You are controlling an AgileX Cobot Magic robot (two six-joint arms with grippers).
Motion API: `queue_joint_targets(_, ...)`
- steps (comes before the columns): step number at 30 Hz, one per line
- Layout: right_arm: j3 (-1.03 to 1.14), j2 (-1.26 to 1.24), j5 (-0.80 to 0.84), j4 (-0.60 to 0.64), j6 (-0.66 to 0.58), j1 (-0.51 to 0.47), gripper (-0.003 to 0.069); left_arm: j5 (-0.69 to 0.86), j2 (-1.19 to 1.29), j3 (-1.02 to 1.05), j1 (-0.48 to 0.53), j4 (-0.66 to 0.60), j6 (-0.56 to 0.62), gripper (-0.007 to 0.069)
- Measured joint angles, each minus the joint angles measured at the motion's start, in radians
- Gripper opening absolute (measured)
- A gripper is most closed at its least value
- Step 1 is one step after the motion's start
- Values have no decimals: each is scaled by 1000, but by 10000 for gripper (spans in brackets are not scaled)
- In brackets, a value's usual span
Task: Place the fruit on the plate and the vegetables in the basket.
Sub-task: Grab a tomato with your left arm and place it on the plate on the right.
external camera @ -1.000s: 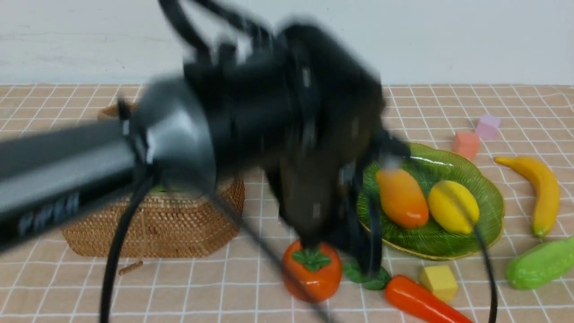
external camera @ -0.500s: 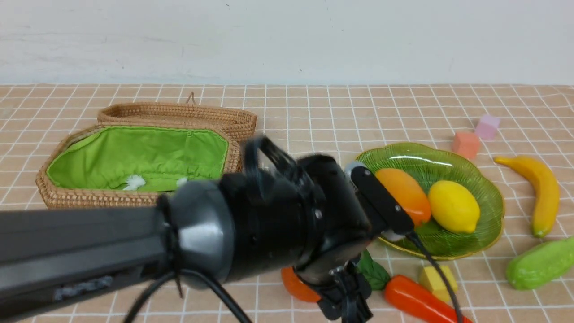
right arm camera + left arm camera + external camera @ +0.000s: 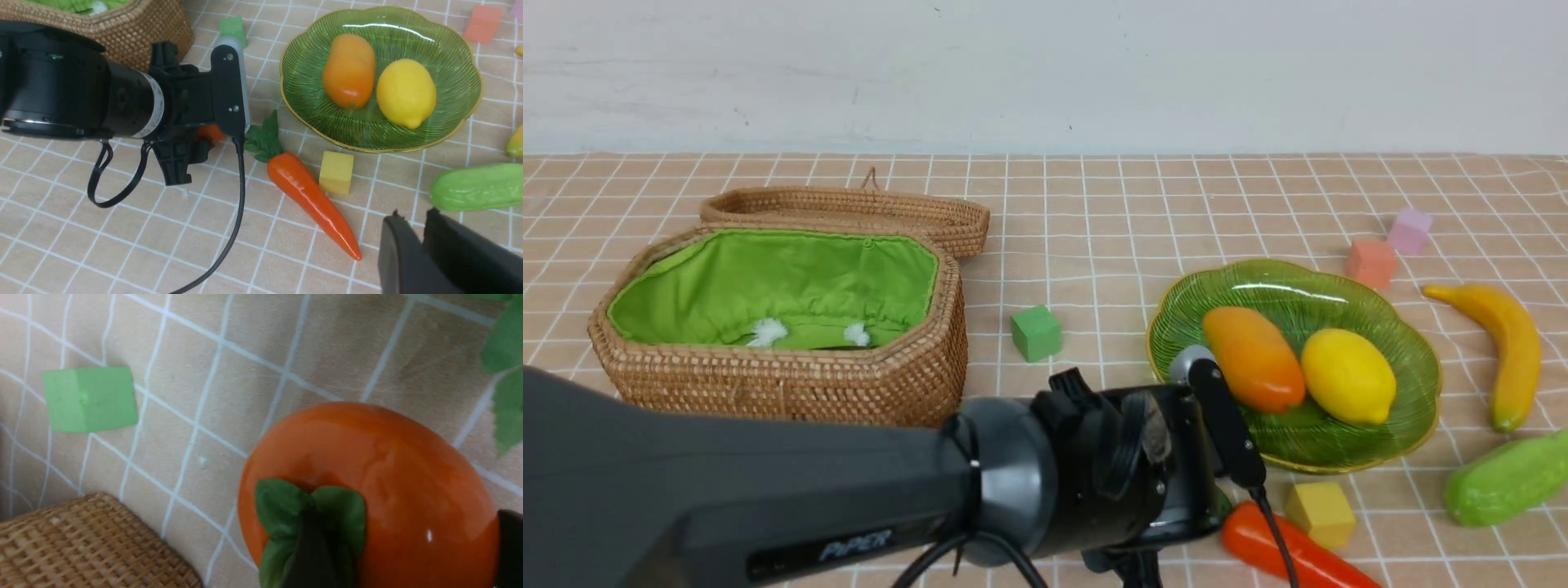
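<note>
Front view: the left arm (image 3: 768, 490) stretches low at 6 o'clock. The mango (image 3: 1252, 358) and lemon (image 3: 1347, 376) lie on the plate (image 3: 1339, 282) at 3 o'clock, with the basket (image 3: 792, 384) at 9.

Left wrist view: the left gripper (image 3: 408, 522) is spread wide over the persimmon (image 3: 367, 457).

Right wrist view: the right gripper (image 3: 413, 218) is narrow and empty.

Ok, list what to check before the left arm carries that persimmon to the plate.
1. Left gripper lined up on the persimmon: ok, it sits right over the fruit with the jaws apart.
2. Firm hold on the persimmon: cannot tell, contact does not show.
3. Room on the plate: ok, bare glass shows beside the mango and lemon.
4. Carrot clear of the lift: ok, its leaves lie close to the persimmon but apart from it.
5. Right gripper out of the way: ok, slightly open, empty, off the plate.
</note>
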Motion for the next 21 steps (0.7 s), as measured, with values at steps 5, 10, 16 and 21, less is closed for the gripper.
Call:
queue_joint_targets(5,0,0,2,0,0,0,110,-10,8,0,9,33,-64,486)
queue_joint_targets(10,0,0,-1,-11,0,0,115,-21,-3,0,18,40,-64,486)
queue_joint_targets(16,0,0,-8,-36,0,0,120,-24,-67,5,22,10,-57,411)
queue_joint_targets(21,0,0,-21,-37,0,0,120,-70,-135,-86,28,-54,-2,398)
